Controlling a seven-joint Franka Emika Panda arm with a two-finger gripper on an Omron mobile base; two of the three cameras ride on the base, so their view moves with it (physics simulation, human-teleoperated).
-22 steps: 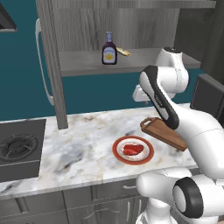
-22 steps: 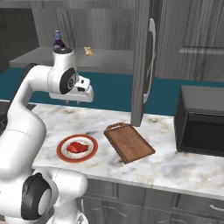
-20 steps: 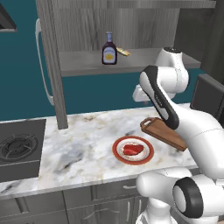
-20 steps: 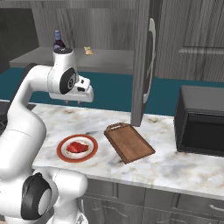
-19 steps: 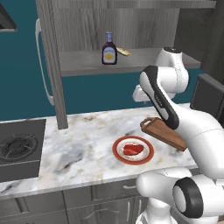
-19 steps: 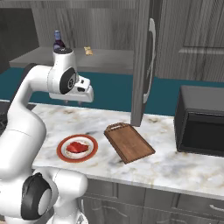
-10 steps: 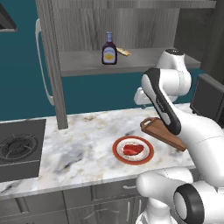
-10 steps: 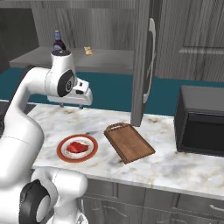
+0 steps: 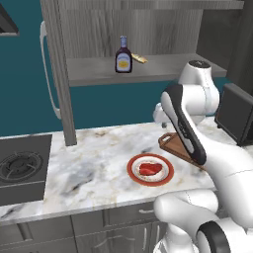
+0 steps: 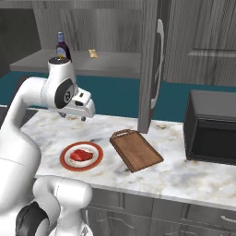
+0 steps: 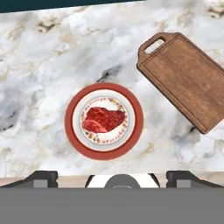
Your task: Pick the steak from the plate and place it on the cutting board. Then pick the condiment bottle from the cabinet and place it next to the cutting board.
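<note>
The steak (image 11: 103, 120) lies in the middle of the red-rimmed plate (image 11: 70, 122) on the marble counter; both also show as steak (image 9: 150, 169) on plate (image 9: 133, 173) and steak (image 10: 80, 155) on plate (image 10: 64, 159). My gripper (image 10: 76, 117) hangs high above the plate, pointing down. It is open, its fingertips (image 11: 41, 177) set wide apart with nothing between them. The cutting board (image 10: 136, 150) (image 11: 188, 78) lies bare to the plate's right, partly behind my arm as cutting board (image 9: 170, 143). The condiment bottle (image 9: 123, 55) (image 10: 60, 45) stands on the cabinet (image 9: 57, 74) shelf.
A black microwave (image 10: 212, 133) stands at the right end of the counter. A stove burner (image 9: 20, 168) sits at the left end. A small tan item (image 9: 139, 59) lies beside the bottle. The cabinet side panel with its white handle (image 10: 158, 64) reaches down behind the board.
The hand has sunk a little and drawn back slightly toward my base. Steak, plate, board and bottle have not moved.
</note>
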